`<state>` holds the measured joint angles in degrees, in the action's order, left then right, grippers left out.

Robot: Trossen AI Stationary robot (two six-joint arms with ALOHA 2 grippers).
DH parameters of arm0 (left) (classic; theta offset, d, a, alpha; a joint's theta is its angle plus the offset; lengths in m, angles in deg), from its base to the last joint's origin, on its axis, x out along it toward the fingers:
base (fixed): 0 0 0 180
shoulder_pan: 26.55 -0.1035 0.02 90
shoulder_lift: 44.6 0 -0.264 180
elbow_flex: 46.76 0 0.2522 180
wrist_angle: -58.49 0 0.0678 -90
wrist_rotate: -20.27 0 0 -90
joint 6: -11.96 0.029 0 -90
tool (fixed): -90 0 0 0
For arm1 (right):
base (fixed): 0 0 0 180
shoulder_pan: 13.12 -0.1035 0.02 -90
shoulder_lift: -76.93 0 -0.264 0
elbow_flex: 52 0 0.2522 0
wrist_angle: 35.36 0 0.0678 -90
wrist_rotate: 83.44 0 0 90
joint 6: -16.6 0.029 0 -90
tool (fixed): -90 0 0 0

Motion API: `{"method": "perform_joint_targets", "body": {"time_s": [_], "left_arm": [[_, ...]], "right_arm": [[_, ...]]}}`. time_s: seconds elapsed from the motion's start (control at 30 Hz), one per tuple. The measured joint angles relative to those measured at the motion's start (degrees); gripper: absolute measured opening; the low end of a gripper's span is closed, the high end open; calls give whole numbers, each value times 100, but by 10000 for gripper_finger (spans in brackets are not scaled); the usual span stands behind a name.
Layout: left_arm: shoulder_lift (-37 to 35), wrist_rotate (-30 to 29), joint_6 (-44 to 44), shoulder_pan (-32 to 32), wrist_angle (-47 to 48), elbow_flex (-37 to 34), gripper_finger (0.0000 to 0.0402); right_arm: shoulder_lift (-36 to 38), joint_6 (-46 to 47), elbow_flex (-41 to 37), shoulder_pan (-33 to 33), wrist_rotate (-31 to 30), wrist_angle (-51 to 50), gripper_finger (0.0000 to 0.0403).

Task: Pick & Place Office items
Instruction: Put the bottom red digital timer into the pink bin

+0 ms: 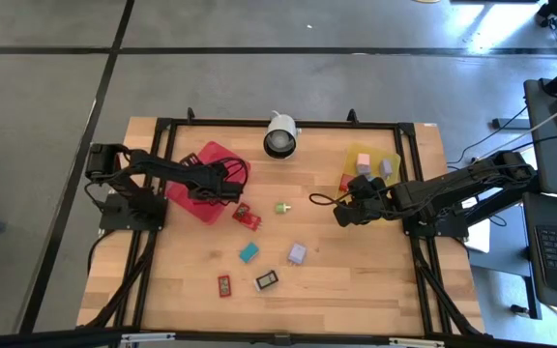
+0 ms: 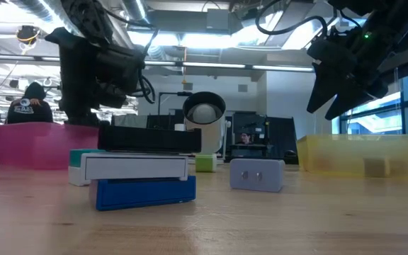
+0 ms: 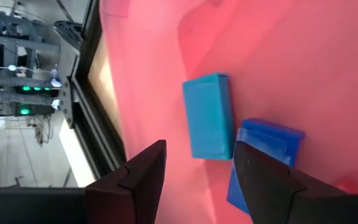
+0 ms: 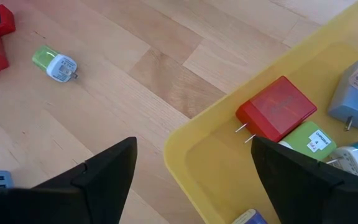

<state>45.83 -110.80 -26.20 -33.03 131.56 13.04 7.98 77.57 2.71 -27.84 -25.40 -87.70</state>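
Nearest the front edge, a black piece (image 1: 267, 280) and a red piece (image 1: 224, 286) are lying on the table (image 1: 356, 290). At nine o'clock, the left gripper (image 1: 232, 184) is hanging open and empty over the red tray (image 1: 193, 203), above a teal piece (image 3: 209, 116). At three o'clock, the right gripper (image 1: 341, 215) is hovering open and empty beside the yellow tray (image 1: 395, 157).

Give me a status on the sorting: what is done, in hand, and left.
Done: several pieces lie in the yellow tray, among them a red one; a teal piece and a blue one lie in the red tray. In hand: nothing; the left gripper and right gripper are open and empty. Left: about six pieces on the table, including a green one.
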Motion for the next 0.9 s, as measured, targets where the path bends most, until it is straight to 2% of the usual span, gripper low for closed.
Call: {"method": "perform_joint_targets", "body": {"time_s": [0.37, 0.67, 0.9], "left_arm": [[0, -292, -313, 186, 1199, 934, 167], [0, -206, -311, 899, 1010, 1752, 154], [1, 173, -200, 1642, 297, 1974, 152]], "right_arm": [[1, 0, 0, 2, 2, 0, 318], [1, 0, 0, 1, 1, 1, 318], [0, -1, 0, 2, 2, 1, 318]]}}
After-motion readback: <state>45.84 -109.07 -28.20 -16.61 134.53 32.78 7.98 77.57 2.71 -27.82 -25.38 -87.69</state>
